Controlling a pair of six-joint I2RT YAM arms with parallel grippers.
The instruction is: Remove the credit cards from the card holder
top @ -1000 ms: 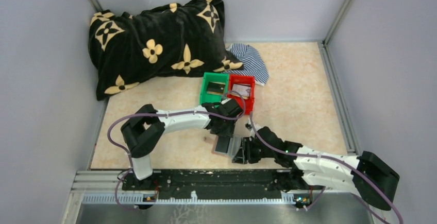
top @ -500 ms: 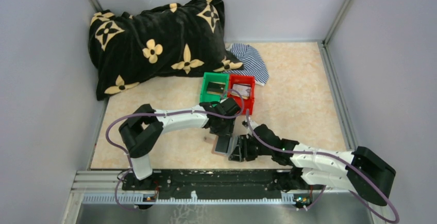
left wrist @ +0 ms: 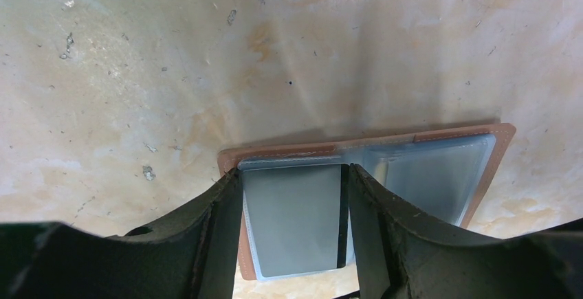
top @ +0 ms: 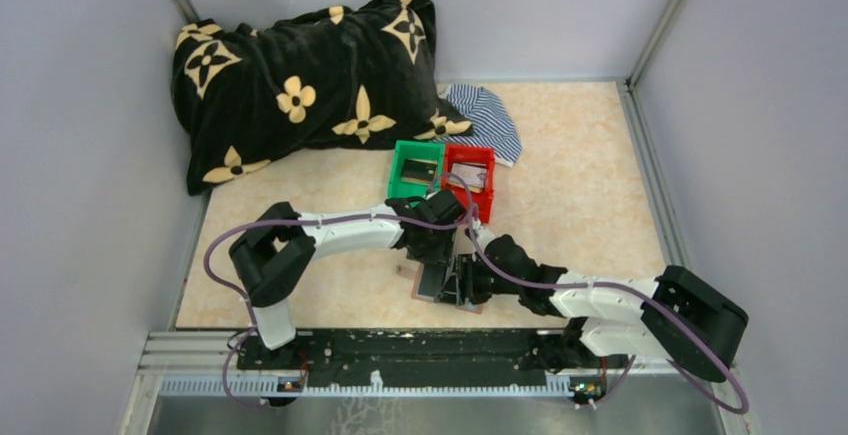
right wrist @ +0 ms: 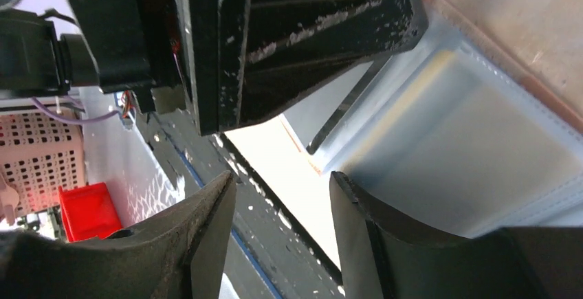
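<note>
The brown card holder [top: 428, 289] lies open and flat on the table near the front, with its clear inner sleeves facing up [left wrist: 426, 175]. A silvery-grey credit card [left wrist: 292, 223] with a black stripe sits in its left sleeve. My left gripper [left wrist: 293, 172] straddles this card, its fingers tight against both long edges. In the top view it [top: 438, 263] stands over the holder. My right gripper [right wrist: 283, 175] is open. One finger rests over the holder's right sleeve [right wrist: 495, 148] and the other hangs off its near edge. In the top view it [top: 463, 285] is beside the left gripper.
A green bin [top: 417, 170] and a red bin [top: 468, 177] stand side by side just behind the arms, each with a card inside. A black flowered blanket [top: 300, 75] fills the back left. A striped cloth [top: 485, 120] lies behind the bins.
My right arm has swung left and forward, so its gripper now reaches onto the card holder's right half. My left gripper has stayed in place over the holder.
</note>
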